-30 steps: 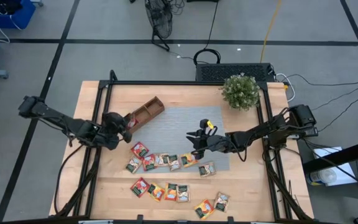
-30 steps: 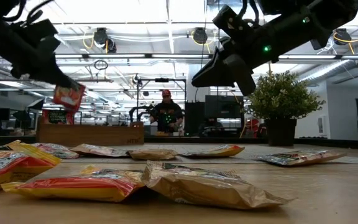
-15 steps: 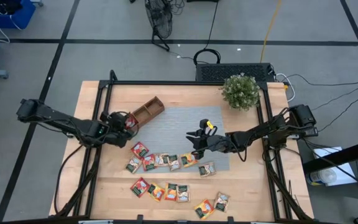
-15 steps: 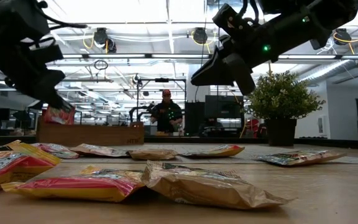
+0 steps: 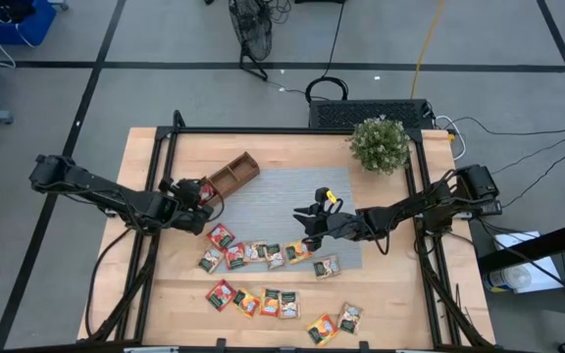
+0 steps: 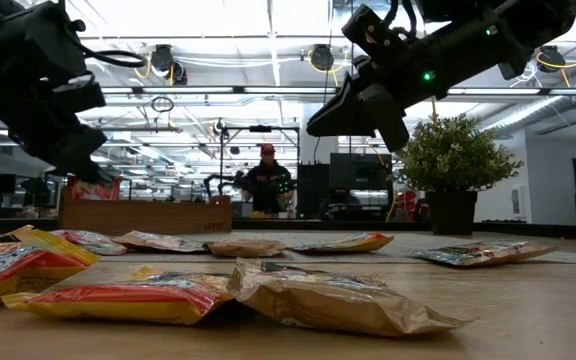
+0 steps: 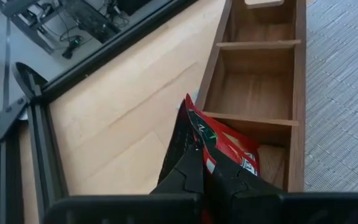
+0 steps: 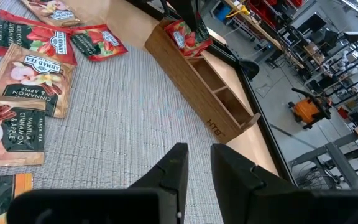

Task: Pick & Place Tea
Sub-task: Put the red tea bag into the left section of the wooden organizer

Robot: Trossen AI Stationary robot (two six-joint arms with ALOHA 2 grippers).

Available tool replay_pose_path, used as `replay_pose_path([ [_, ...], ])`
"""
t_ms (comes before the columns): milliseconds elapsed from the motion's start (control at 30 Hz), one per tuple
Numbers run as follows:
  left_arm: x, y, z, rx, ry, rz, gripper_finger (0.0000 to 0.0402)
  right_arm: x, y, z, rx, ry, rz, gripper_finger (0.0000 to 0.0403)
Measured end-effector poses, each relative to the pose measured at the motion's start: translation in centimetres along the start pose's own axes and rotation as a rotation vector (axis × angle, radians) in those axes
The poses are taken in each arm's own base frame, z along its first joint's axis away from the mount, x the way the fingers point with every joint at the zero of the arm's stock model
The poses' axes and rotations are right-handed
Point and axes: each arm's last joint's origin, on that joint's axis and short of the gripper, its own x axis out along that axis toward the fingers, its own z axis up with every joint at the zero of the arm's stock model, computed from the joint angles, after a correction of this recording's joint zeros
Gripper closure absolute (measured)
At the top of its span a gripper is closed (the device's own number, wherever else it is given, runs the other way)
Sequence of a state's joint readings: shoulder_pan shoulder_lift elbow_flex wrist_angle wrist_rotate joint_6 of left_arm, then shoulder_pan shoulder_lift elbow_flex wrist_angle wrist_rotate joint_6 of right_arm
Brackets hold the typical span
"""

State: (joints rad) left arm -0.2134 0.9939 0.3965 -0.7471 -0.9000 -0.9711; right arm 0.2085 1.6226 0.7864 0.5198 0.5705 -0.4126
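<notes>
Fingers point(image 7: 188, 163) of the left gripper point(image 5: 200, 192) are clenched on a red tea sachet point(image 7: 225, 146), which we see standing on its edge, its lower part inside the end compartment of the wooden tray point(image 5: 231, 177). We see the left arm reaching in from the table's left side, low over the wood, with its gripper at the tray's nearer end. The other two compartments of the tray that we can see in the left wrist view hold nothing. The right gripper point(image 5: 303, 222) hangs above the grey woven mat point(image 5: 282, 201), well apart from the tray, with its fingers point(image 8: 174, 167) a little apart and grasping nothing. Another red sachet is already in the tray's end compartment, and the rest of the tea sachets point(image 5: 263, 253) lie flat on the mat's near edge and on the table point(image 5: 400, 294) in front of it, in red, orange, yellow and green. A potted plant point(image 5: 380, 144) stands at the far right corner. In the low view a person point(image 6: 267, 183) stands in the room behind.
</notes>
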Motion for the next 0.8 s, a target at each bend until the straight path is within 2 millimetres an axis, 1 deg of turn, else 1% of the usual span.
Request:
replay_pose_path([
  [100, 0.0, 0.0, 0.0, -0.008, 0.001, -0.001, 0.0393, 0.0, 0.0, 0.0, 0.000, 0.000, 0.000, 0.0344],
  [200, 0.0, 0.0, 0.0, -0.023, 0.001, 0.000, 0.0372, 0.0, 0.0, 0.0, 0.004, 0.000, 0.000, 0.0344],
  [467, 0.0, 0.0, 0.0, -0.041, 0.009, -0.006, 0.0266, 0.0, 0.0, 0.0, 0.006, 0.000, 0.000, 0.0344],
  [567, -0.1, -0.1, 0.1, -0.026, 0.022, -0.018, 0.0240, 0.0, 0.0, 0.0, 0.007, 0.000, 0.000, 0.0344],
  [700, -0.7, -0.4, 1.1, -0.018, 0.021, -0.043, 0.0226, 0.0, 0.0, 0.0, 0.007, 0.000, 0.000, 0.0344],
  [800, -1.4, -0.8, 2.6, 0.000, 0.002, -0.074, 0.0225, 0.0, 0.0, 0.0, 0.007, 0.000, 0.000, 0.0344],
])
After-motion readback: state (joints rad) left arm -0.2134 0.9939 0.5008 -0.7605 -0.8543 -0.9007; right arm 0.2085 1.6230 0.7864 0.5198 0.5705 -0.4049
